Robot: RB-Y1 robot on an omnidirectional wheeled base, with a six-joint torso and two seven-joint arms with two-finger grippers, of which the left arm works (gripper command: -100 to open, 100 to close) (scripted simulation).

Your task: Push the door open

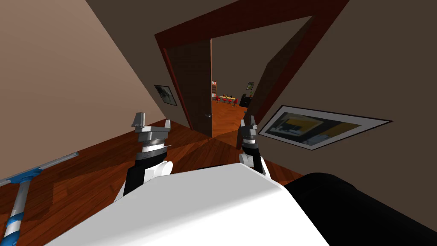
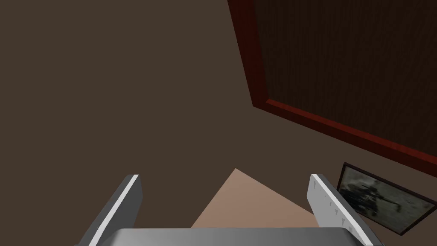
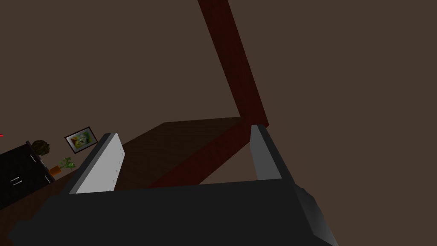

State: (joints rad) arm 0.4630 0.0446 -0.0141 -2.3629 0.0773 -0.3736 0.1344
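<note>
Reddish wood floor (image 1: 85, 171) | brown door (image 1: 194, 81) ajar in red frame (image 1: 239, 21) | left claw (image 2: 224, 179) apart | right claw (image 3: 184, 132) apart

Long-handled tool (image 1: 17, 205) cut off at the bottom edge. Handle on the door (image 1: 194, 85) and furniture (image 1: 226, 100) beyond too small to tell.

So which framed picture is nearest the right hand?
The large yellow-patched picture on the right wall, beside the right hand; the small grey picture hangs left of the door.
</note>
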